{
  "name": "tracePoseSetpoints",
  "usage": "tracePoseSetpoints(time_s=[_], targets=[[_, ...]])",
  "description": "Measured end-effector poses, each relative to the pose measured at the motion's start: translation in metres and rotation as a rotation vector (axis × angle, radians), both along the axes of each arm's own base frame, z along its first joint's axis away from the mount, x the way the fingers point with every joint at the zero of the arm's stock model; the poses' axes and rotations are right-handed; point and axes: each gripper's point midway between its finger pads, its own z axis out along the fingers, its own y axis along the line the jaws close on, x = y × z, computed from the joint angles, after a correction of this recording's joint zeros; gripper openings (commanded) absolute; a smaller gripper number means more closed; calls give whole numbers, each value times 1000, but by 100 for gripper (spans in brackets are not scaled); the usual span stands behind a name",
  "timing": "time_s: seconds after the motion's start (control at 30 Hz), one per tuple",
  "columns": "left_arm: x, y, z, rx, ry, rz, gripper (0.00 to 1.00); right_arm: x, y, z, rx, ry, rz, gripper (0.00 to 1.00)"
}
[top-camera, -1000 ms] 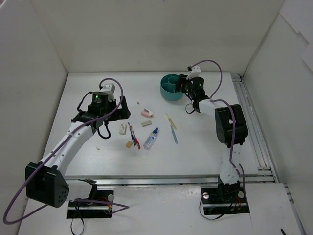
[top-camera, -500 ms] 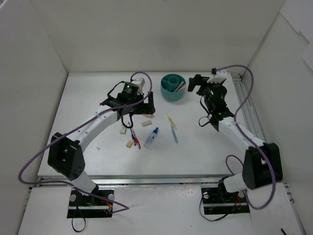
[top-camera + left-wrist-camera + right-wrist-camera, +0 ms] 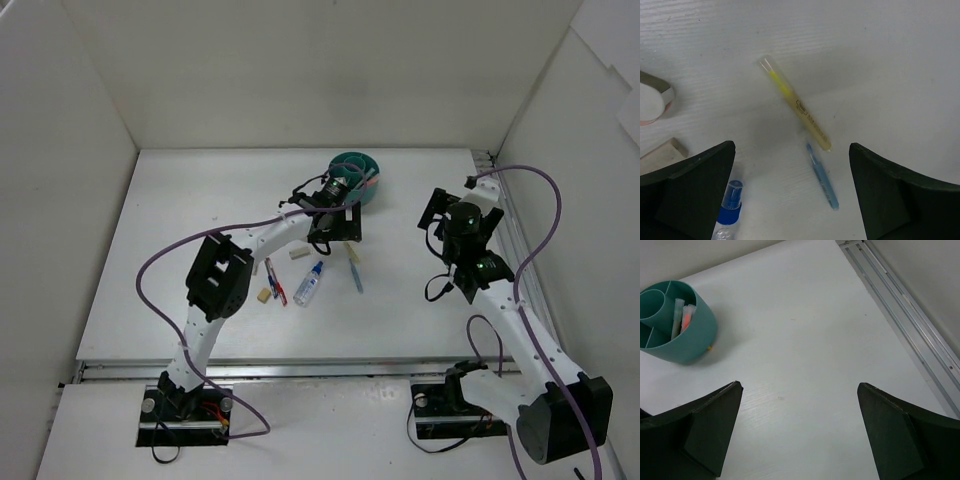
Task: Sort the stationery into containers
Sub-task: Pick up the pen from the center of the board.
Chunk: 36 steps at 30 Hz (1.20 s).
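Left jaws swung above yellow pen (image 3: 795, 104); right jaws neared rail (image 3: 900, 307).

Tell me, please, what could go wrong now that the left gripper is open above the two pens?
The yellow pen and the blue pen lie almost end to end under the open left gripper; a grasp may catch both or push one away.
The blue-capped tube lies beside one finger; descending could knock it.
The left wrist is close to the teal cup and might bump it.

Bright even light, soft shadows, sharp
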Motion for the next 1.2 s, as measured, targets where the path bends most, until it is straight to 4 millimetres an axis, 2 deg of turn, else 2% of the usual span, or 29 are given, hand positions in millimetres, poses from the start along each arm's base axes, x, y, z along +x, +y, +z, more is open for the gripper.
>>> tracePoseSetpoints(time_s=[0.1,0.23,0.47,0.57,0.6,0.83,0.93,0.97,1.07,1.2], targets=[[9,-10,-6,12,1,39,90,-10,-5,-2,-2,11,-19,98],[27,-16,-10,26,-20,106,87,-13,-8,0,-6,8,-36,98],[40,-6,-42,111,-8,205,78,-15,-12,-4,-18,23,-54,98],[47,-11,-40,105,-26,225,65,-15,-14,-6,-24,31,-61,98],[48,-12,-42,107,-27,230,55,-15,-14,-6,-26,32,-64,98],[54,-16,-46,126,-54,240,45,-15,-16,-7,-32,36,-75,98],[54,-20,-47,136,-70,244,37,-16,-17,-7,-34,35,-78,98],[53,-21,-47,141,-76,244,30,-16,-17,-7,-34,35,-80,98],[51,-24,-49,161,-93,241,18,-16,-18,-7,-36,35,-84,98],[47,-31,-50,170,-109,231,5,-16,-19,-7,-38,34,-89,98]])
